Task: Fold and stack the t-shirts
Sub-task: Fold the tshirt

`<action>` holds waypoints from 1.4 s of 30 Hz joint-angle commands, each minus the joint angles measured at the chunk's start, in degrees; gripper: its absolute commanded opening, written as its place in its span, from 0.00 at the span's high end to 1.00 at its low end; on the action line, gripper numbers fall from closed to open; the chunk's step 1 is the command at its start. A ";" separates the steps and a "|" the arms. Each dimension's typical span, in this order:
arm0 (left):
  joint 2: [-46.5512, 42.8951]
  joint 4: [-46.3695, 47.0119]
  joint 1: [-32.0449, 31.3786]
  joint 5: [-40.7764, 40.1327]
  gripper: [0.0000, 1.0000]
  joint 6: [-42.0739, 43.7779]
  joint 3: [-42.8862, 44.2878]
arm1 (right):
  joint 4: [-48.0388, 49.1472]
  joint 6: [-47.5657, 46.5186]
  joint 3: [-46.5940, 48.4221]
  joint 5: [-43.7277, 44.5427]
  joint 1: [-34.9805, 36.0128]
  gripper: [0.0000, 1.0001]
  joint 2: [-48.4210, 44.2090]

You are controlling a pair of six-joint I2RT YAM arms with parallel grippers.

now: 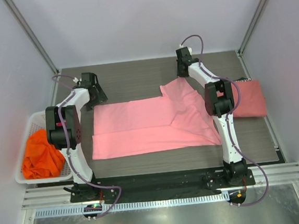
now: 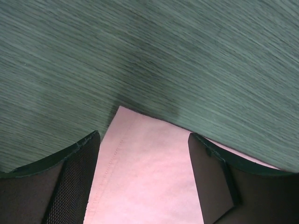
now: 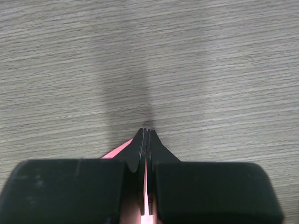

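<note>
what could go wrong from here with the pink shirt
1. The right gripper is shut on only a thin edge of the pink shirt; a pull may slip it free.
2. The left gripper is open over the far-left corner, gripping nothing; if the right arm lifts alone, the fold will likely skew.
3. The right arm hangs over the edge of the folded red shirt and might nudge it when swinging.
</note>
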 commanded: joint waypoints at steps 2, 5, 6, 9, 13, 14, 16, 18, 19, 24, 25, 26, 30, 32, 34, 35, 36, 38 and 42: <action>2.07 -1.38 1.09 -1.47 0.25 0.02 3.39 | -0.40 -0.44 1.50 0.02 0.17 0.99 -0.75; 4.09 -3.48 1.18 -2.52 0.37 -0.33 5.59 | 0.12 -0.44 0.80 -0.07 0.00 0.99 -1.36; 4.53 -4.01 1.18 -2.61 0.39 -0.33 5.94 | 0.21 -0.44 0.45 -0.33 -0.09 0.99 -1.54; 5.50 -4.54 1.27 -2.18 0.48 -0.33 6.47 | 0.65 -0.09 -0.52 -1.03 -0.36 0.99 -2.33; 5.77 -5.07 1.27 -4.63 0.66 0.02 6.47 | 1.09 -0.09 -1.75 -1.56 -0.62 0.99 -3.21; 5.85 -5.16 1.27 -5.16 0.78 0.02 6.47 | 1.09 -0.09 -1.93 -1.74 -0.71 0.99 -3.38; 6.03 -5.51 1.36 -5.95 0.87 0.02 6.56 | 1.27 -0.09 -1.93 -2.00 -0.97 0.99 -3.73; 6.99 -5.86 1.45 -6.13 0.98 0.11 7.35 | 1.27 0.00 -1.93 -2.44 -1.32 0.99 -4.00; 7.34 -6.04 1.45 -6.22 1.00 0.11 7.70 | 1.27 0.17 -2.02 -2.62 -1.41 0.99 -4.43; 7.88 -6.22 1.36 -4.20 1.00 0.11 8.85 | 1.18 0.61 -2.37 -2.97 -1.85 0.99 -6.63; 7.35 -5.78 1.36 -3.93 1.00 0.28 8.67 | 1.27 0.61 -2.72 -2.88 -1.94 0.99 -7.77; 7.17 -5.43 1.18 -3.67 1.00 0.46 8.50 | 1.18 0.78 -2.98 -2.88 -2.03 0.99 -8.30; 5.24 -2.88 0.57 -2.61 1.00 1.51 7.18 | 1.27 1.14 -4.91 -3.49 -2.38 0.99 -11.90; 3.14 -1.74 -0.22 -3.05 1.00 2.57 5.51 | 1.27 1.14 -6.67 -3.58 -2.47 0.99 -14.09; 1.64 0.02 -0.66 -3.75 1.00 3.10 4.11 | 1.35 1.14 -8.77 -3.76 -2.47 0.99 -15.68; 0.68 0.46 -0.84 -4.28 1.00 2.84 2.45 | 1.44 1.23 -9.57 -3.93 -2.47 0.99 -16.56; -1.07 1.86 -0.93 -4.37 1.00 2.49 1.56 | 1.62 1.40 -10.45 -4.11 -2.47 0.99 -18.22; -3.01 3.27 -0.93 -4.46 1.00 1.96 -1.16 | 2.14 1.75 -13.43 -4.46 -2.47 0.99 -20.34; -8.28 5.99 -0.93 -4.98 1.00 1.69 -4.77 | 3.20 2.10 -19.49 -5.25 -2.47 0.99 -25.96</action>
